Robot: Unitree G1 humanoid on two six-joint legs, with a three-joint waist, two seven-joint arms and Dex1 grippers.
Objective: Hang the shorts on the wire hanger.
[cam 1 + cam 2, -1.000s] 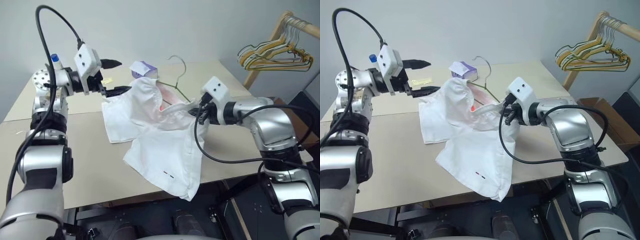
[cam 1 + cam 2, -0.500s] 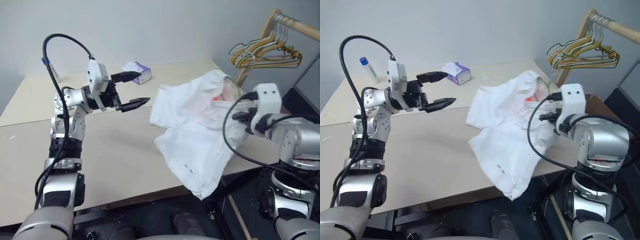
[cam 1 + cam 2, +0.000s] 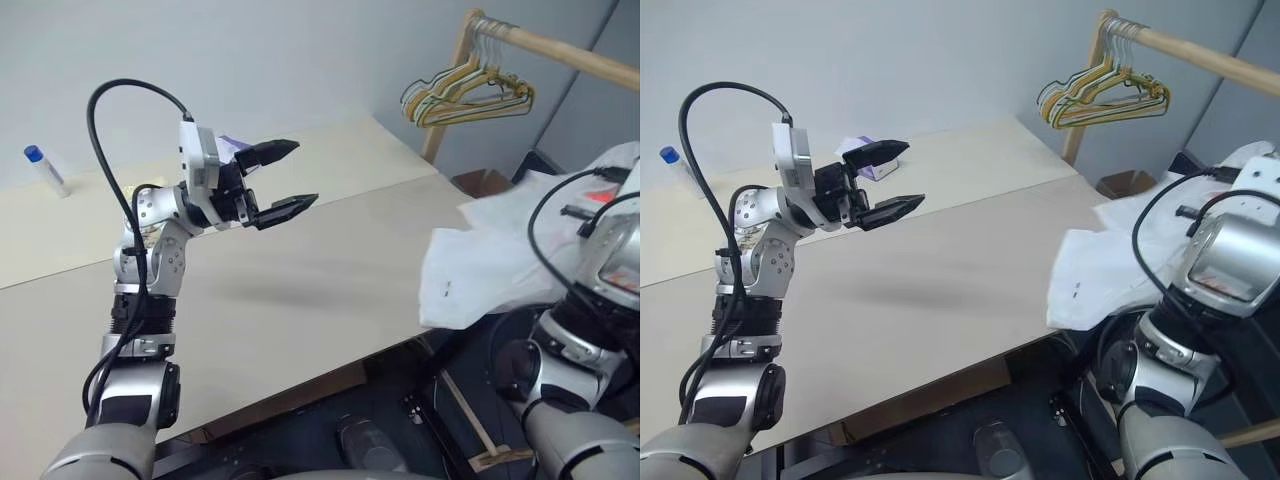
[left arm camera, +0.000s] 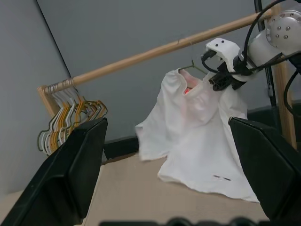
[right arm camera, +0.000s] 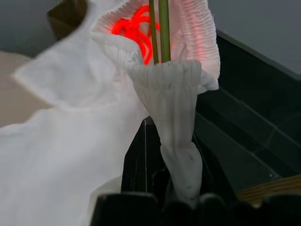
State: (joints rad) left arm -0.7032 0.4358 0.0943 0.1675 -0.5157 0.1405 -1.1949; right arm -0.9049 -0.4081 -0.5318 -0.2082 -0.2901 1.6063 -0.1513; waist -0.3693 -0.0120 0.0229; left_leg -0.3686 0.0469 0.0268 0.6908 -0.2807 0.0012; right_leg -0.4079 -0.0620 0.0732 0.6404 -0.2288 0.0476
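The white shorts (image 4: pixel 197 136) hang limp, waistband gathered. The right gripper (image 4: pixel 221 81), at their one o'clock, pinches them against the hanger (image 5: pixel 160 28). The left gripper (image 3: pixel 285 180) gapes wide.

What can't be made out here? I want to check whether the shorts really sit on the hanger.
- Wire hanger: two green strands show in the right wrist view; the shorts hide its shoulders.
- Right gripper's jaws: buried in bunched fabric in the right wrist view.
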